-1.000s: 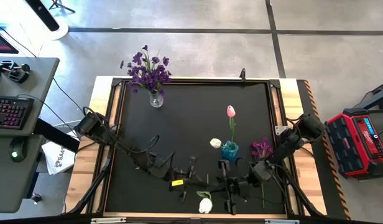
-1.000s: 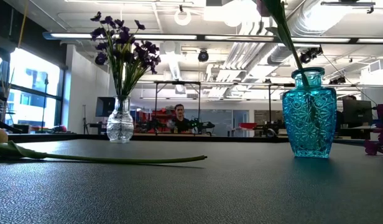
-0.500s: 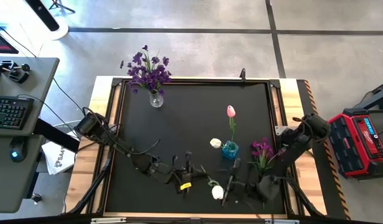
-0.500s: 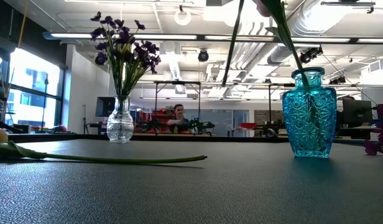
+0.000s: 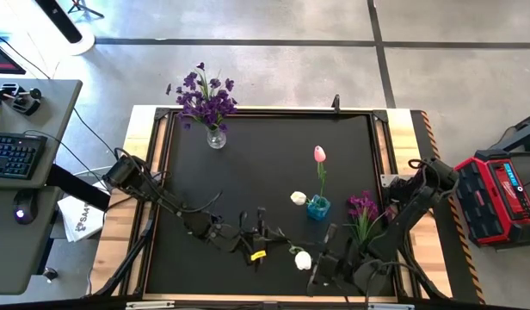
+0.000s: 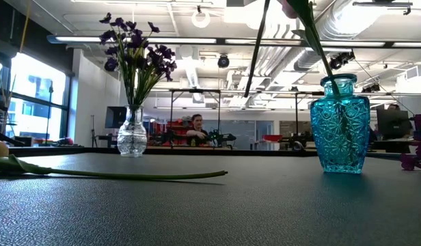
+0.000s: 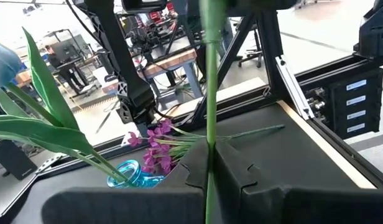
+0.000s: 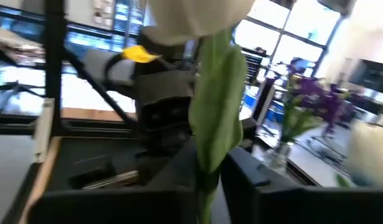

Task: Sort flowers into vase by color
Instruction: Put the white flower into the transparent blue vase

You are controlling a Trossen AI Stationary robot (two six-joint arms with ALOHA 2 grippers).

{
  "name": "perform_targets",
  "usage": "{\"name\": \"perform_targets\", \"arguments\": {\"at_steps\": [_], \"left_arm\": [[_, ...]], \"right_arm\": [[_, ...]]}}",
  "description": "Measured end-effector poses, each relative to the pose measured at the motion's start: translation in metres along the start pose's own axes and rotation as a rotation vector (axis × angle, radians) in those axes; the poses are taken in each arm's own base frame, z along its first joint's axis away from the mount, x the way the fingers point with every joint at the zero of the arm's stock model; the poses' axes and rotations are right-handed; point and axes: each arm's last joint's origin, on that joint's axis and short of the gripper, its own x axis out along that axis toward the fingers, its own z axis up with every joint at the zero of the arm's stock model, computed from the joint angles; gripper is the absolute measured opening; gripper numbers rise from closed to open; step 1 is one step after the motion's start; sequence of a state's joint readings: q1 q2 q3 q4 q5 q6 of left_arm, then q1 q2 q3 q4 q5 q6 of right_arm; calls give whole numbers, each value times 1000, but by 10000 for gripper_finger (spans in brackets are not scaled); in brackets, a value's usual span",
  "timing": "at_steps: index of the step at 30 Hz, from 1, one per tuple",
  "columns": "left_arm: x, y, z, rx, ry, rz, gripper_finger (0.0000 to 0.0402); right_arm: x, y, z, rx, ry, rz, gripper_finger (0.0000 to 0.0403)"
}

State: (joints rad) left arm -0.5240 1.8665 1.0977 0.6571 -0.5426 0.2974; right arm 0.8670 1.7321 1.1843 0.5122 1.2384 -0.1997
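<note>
My right pincer is pinched on the stem of a white tulip lifted above the counter's near edge, just short of the blue vase, while my left pincer clamps the same stem alongside.

We can read no text, label, brand or number anywhere in these views. At the right edge of the high view, the red case carries a small pale panel, but we cannot make out what it says. At the left of that view, a white sheet beside the table shows dark print, cut off and not legible to us.
</note>
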Motion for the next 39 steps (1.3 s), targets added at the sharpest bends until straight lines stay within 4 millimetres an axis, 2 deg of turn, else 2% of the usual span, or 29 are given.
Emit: {"name": "perform_targets", "arguments": {"at_steps": [3, 8, 12, 15, 19, 24, 29, 34, 39], "left_arm": [[0, 1, 0, -8, 2, 4, 21], [-2, 5, -1, 32, 58, 84, 78], [-10, 12, 1, 89, 164, 236, 124], [-19, 15, 2, 125, 246, 347, 146], [-32, 12, 0, 157, 331, 389, 157], [-40, 7, -6, 132, 379, 377, 158], [-45, 4, -13, 113, 415, 373, 158], [-45, 4, -15, 95, 419, 378, 158], [-45, 4, -15, 92, 420, 379, 158]], "right_arm": [[-5, -2, 2, 8, 12, -70, 8], [-26, -15, 20, 97, 9, -118, 10], [-49, -30, 30, 149, 16, -127, 4], [-65, -47, 35, 208, 17, -118, 2], [-78, -79, 38, 325, 66, 23, 2], [-78, -127, 36, 397, 165, 48, 1], [-74, -170, 46, 462, 210, 65, 1], [-70, -200, 54, 462, 214, 78, 0], [-67, -219, 55, 432, 210, 35, 0]]}}
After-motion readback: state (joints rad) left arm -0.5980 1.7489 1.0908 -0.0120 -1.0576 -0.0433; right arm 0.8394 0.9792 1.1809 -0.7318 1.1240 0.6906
